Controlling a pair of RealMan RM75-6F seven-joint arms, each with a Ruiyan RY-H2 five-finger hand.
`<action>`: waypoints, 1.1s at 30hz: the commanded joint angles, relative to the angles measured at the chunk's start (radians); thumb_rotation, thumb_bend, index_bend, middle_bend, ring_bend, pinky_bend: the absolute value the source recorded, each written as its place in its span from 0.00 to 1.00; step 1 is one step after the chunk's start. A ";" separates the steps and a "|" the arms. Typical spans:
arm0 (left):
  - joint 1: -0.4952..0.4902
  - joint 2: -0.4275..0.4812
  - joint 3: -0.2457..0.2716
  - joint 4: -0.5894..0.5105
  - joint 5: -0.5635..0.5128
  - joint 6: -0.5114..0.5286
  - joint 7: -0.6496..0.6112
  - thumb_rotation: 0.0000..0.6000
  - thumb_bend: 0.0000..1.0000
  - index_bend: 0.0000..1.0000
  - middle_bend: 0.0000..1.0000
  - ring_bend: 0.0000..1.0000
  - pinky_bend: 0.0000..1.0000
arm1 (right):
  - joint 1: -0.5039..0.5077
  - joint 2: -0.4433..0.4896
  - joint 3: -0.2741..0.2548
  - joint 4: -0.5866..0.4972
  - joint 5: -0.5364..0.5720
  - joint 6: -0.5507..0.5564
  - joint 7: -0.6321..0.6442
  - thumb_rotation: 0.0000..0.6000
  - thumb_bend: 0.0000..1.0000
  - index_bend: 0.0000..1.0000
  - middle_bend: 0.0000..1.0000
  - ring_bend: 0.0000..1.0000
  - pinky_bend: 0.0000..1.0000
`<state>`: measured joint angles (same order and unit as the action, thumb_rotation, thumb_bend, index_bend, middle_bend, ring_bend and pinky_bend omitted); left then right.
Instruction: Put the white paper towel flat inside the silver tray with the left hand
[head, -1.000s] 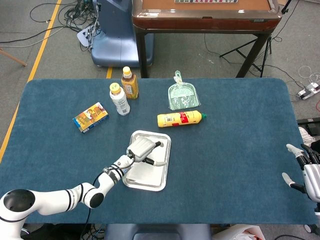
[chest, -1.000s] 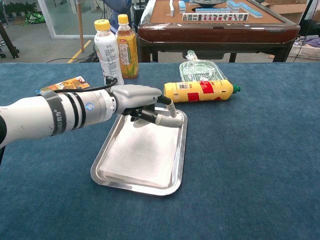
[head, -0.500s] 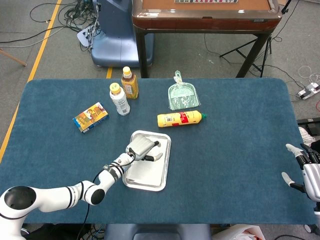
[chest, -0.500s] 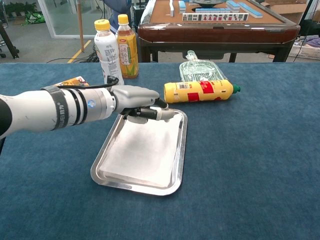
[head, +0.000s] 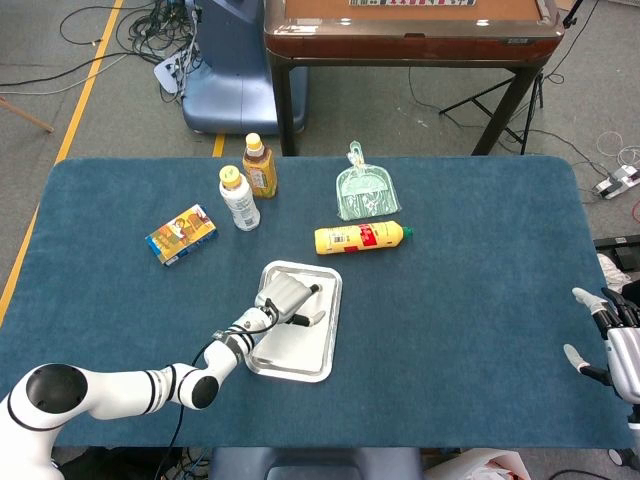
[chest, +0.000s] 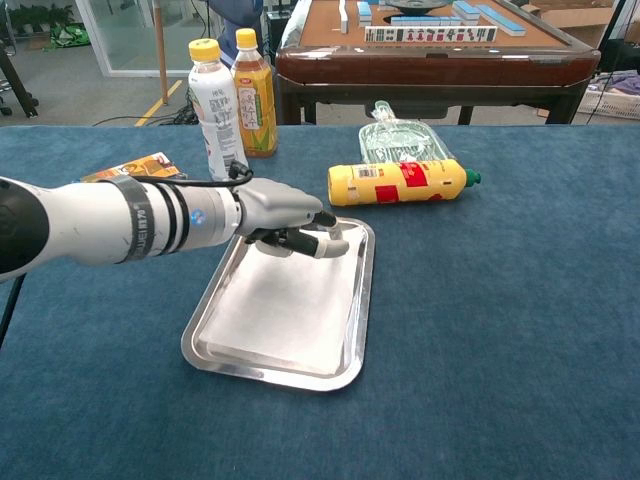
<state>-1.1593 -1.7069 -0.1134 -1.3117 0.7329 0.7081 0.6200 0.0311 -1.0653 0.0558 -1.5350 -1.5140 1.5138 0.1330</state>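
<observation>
The silver tray (head: 335, 322) (chest: 364, 300) lies on the blue table in front of me. The white paper towel (head: 296, 346) (chest: 285, 312) is spread flat inside it and covers most of its floor. My left hand (head: 285, 298) (chest: 292, 220) is over the far end of the tray, fingers stretched toward the right rim just above the towel's far edge, gripping nothing. Whether the fingertips touch the towel I cannot tell. My right hand (head: 608, 345) shows only in the head view, at the table's right edge, fingers apart and empty.
Beyond the tray lies a yellow bottle (head: 360, 237) (chest: 398, 183) on its side, with a clear green bag (head: 366, 190) (chest: 402, 141) behind it. Two upright bottles (head: 240, 198) (chest: 217, 105) and a snack box (head: 181, 234) (chest: 130, 168) stand at the far left. A wooden table (head: 410, 30) stands behind.
My left hand's fingers have drawn back a little at the tray's far end and the forearm has shifted slightly. The towel stays flat in the tray. The right hand has not moved.
</observation>
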 joint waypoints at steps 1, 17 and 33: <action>-0.019 -0.010 0.020 0.001 -0.043 0.030 0.047 0.00 0.32 0.20 1.00 0.85 0.72 | -0.001 -0.001 0.001 0.003 0.000 0.002 0.002 1.00 0.26 0.18 0.26 0.10 0.18; -0.046 -0.001 0.065 -0.018 -0.160 0.102 0.184 0.00 0.32 0.24 1.00 0.84 0.72 | -0.002 -0.005 0.001 0.008 -0.003 0.005 0.008 1.00 0.26 0.18 0.26 0.10 0.18; -0.044 -0.002 0.060 -0.051 -0.169 0.138 0.198 0.00 0.32 0.23 1.00 0.84 0.72 | -0.007 -0.004 0.000 0.004 -0.005 0.012 0.006 1.00 0.26 0.18 0.26 0.10 0.18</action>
<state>-1.2023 -1.7079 -0.0546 -1.3629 0.5660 0.8444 0.8161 0.0240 -1.0689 0.0556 -1.5310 -1.5185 1.5260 0.1389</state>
